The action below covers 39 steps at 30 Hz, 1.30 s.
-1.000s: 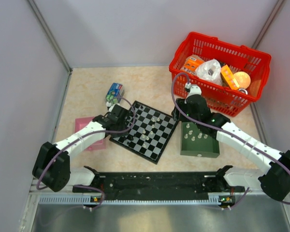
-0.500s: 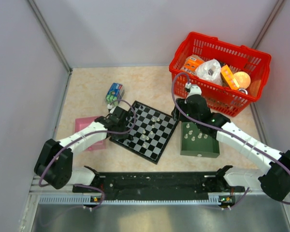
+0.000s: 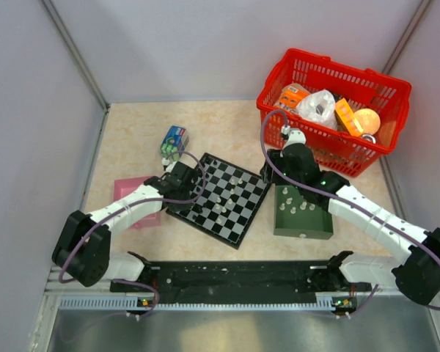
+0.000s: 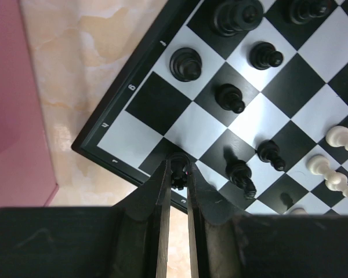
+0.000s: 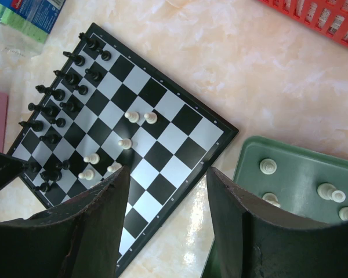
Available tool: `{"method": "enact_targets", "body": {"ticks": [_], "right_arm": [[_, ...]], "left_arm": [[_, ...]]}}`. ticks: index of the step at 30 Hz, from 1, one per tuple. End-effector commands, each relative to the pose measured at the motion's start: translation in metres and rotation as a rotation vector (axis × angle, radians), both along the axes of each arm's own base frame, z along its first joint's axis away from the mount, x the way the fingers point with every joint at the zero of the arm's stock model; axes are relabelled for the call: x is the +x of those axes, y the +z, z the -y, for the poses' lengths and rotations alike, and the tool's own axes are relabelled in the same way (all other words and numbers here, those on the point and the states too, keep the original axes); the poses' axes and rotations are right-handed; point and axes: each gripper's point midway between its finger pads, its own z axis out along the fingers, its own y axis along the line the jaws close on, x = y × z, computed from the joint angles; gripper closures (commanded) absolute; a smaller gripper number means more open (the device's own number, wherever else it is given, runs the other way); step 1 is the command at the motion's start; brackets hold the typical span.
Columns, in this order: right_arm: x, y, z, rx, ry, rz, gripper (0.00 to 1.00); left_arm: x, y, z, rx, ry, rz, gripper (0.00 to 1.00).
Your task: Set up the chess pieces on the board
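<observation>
The board (image 3: 220, 196) lies mid-table, turned like a diamond. My left gripper (image 3: 193, 178) is at its left corner. In the left wrist view the gripper (image 4: 178, 168) is shut on a dark chess piece (image 4: 178, 175), held on a dark square by the board's (image 4: 152, 101) near edge. Other dark pieces (image 4: 229, 97) stand close by, and pale ones (image 4: 339, 136) stand to the right. My right gripper (image 3: 277, 176) is open and empty above the gap between the board (image 5: 162, 156) and the green tray. Pale pieces (image 5: 125, 143) stand mid-board and dark ones (image 5: 64, 92) line the left side.
The green tray (image 5: 296, 174) right of the board holds several pale pieces (image 5: 268, 167). A pink tray (image 3: 128, 192) lies left of the board. A blue-green packet (image 3: 174, 141) sits behind it. A red basket (image 3: 334, 110) of items stands at the back right.
My left gripper has come down slightly and closed at the board's left corner. The right arm has not moved.
</observation>
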Motion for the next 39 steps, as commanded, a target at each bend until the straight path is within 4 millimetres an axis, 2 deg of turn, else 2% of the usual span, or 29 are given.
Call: {"method": "enact_targets", "body": {"ticks": [1, 7, 14, 17, 25, 29, 35, 39], "right_arm": [[0.003, 0.002, -0.002, 0.018, -0.001, 0.014, 0.44], [0.003, 0.001, -0.003, 0.017, -0.001, 0.010, 0.44], [0.003, -0.002, -0.002, 0.010, -0.002, 0.008, 0.44], [0.003, -0.002, -0.002, 0.010, -0.001, 0.006, 0.44], [0.003, -0.003, -0.003, 0.012, 0.001, 0.001, 0.44], [0.004, -0.002, -0.003, 0.014, 0.002, 0.003, 0.44], [0.004, 0.000, -0.005, 0.021, 0.004, 0.004, 0.44], [0.003, -0.001, -0.006, 0.021, 0.008, 0.000, 0.44]], "left_arm": [[0.004, 0.002, -0.018, 0.095, 0.059, 0.013, 0.90], [0.007, 0.006, -0.033, 0.133, 0.101, 0.039, 0.90], [0.016, 0.007, -0.034, 0.101, 0.094, 0.056, 0.90], [0.018, 0.009, -0.041, 0.113, 0.106, 0.061, 0.89], [0.016, 0.003, -0.037, 0.075, 0.083, 0.036, 0.85], [0.015, 0.006, -0.035, 0.062, 0.079, 0.040, 0.75], [0.016, 0.021, -0.041, 0.070, 0.096, 0.086, 0.33], [0.018, 0.040, -0.043, 0.068, 0.107, 0.121, 0.30]]}}
